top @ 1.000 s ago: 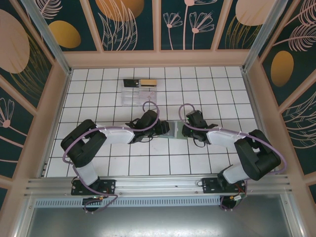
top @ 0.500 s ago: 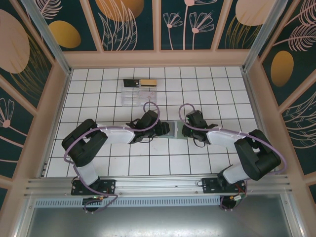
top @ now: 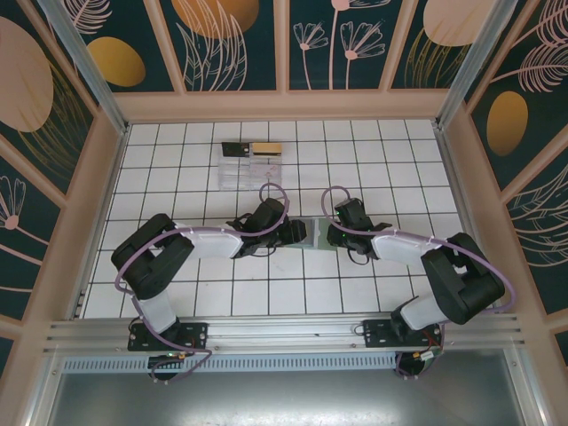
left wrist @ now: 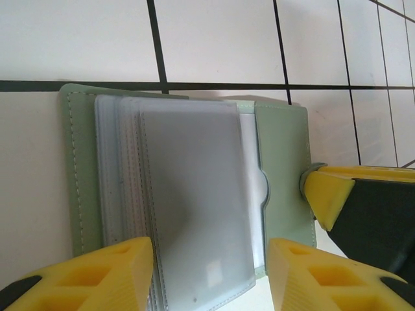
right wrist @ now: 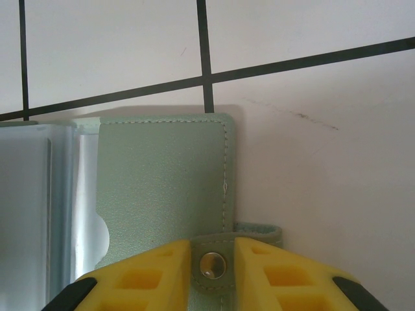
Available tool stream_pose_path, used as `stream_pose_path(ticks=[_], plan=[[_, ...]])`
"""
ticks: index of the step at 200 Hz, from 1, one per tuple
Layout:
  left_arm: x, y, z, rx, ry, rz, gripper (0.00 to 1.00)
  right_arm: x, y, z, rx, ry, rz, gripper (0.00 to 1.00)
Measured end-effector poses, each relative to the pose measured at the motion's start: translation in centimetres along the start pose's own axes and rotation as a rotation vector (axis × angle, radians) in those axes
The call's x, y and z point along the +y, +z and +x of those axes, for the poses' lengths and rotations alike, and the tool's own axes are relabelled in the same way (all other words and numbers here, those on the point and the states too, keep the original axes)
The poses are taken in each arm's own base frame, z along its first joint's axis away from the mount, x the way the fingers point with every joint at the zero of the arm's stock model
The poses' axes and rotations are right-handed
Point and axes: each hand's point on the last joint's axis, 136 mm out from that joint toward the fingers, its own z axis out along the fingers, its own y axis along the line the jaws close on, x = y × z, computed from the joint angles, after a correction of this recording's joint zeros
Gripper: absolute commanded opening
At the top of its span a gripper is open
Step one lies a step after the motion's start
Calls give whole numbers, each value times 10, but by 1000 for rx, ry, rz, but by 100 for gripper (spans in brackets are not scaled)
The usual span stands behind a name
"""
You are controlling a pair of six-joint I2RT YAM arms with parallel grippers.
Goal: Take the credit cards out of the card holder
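Bright even light, soft shadows, mild blur in wrist views

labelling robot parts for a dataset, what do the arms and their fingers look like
The left arm and right arm both have chunky black joints joined by smooth white link covers. A thin lavender cable runs along each, looping free near the wrist. The left fingers and right fingers are bright yellow, wedge-shaped plastic blocks with black backing. No markings are legible.
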Motion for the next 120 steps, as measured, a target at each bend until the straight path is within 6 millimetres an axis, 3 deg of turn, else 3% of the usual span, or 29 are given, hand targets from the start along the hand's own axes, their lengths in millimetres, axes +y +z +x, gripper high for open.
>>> stream_pose_path(ticks=[120], plan=[[-7,5,6,39,1,40,52,0,1,0,-5,3,-4,27]])
